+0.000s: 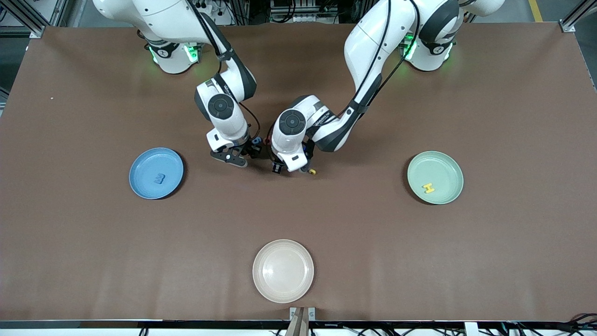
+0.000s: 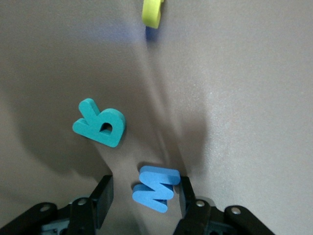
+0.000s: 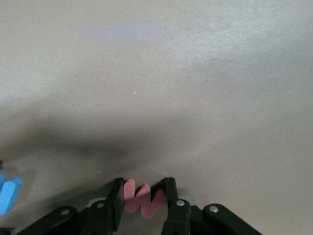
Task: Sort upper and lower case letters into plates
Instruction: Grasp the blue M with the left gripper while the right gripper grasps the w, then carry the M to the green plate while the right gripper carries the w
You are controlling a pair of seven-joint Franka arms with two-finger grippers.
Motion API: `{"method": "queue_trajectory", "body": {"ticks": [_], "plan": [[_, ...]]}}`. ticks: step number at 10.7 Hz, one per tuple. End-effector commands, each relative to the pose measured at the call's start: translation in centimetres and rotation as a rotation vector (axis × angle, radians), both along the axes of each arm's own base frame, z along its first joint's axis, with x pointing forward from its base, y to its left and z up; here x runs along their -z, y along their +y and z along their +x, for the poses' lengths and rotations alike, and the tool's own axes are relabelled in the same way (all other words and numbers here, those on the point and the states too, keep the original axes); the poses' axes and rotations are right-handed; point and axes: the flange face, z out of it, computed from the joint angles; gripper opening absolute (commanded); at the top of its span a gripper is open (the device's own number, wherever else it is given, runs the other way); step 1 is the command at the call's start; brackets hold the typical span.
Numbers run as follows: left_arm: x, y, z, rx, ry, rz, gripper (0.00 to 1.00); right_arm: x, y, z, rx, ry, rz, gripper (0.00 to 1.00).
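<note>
Plates: blue (image 1: 156,173) – one letter (image 1: 159,178); green (image 1: 435,177) – one H (image 1: 428,188). Right gripper (image 3: 143,200) clamps red W (image 3: 142,198); left gripper (image 2: 143,198) straddles blue M (image 2: 155,188), jaws apart.

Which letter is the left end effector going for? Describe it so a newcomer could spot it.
Start at the table's middle, between the blue plate and mint plate, where both arms meet. Between the left end effector's fingers lies a blue M. Its neighbours are a teal R and a yellow letter.
</note>
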Motion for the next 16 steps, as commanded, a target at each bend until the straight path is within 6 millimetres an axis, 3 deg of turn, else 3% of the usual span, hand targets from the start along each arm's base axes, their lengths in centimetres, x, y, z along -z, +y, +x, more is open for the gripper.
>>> {"method": "queue_trajectory", "body": {"ticks": [1, 3, 5, 6, 8, 10, 13, 16], "plan": [[0.1, -0.5, 0.2, 0.005, 0.004, -0.024, 0.46, -0.3, -1.4, 1.9, -0.029, 0.024, -0.001, 0.21], [0.3, -0.2, 0.4, 0.006, 0.004, -0.021, 0.41, -0.8, -2.5, 3.2, -0.019, 0.019, 0.004, 0.21], [0.5, 0.0, 0.5, 0.02, 0.004, -0.018, 0.17, -2.3, -5.6, 6.2, -0.054, 0.071, -0.002, 0.21], [0.5, 0.1, 0.5, 0.023, 0.005, -0.016, 0.0, -3.1, -7.3, 7.9, -0.079, 0.084, 0.003, 0.21], [-1.7, 0.8, 1.7, 0.012, -0.002, -0.019, 0.0, -3.6, -10.9, 10.0, -0.11, 0.072, 0.018, 0.2], [-6.2, 1.8, 2.7, 0.02, 0.018, 0.002, 0.0, -4.1, -16.8, 12.0, -0.182, 0.096, 0.038, 0.19], [-15.0, 4.7, 4.4, 0.138, 0.017, 0.011, 0.0, -5.2, -20.0, 13.4, -0.297, 0.157, 0.067, 0.17], [-23.0, 9.5, 4.5, 0.501, -0.018, 0.055, 0.0, -4.9, -23.5, 13.6, -0.411, 0.167, 0.093, 0.17]]}}
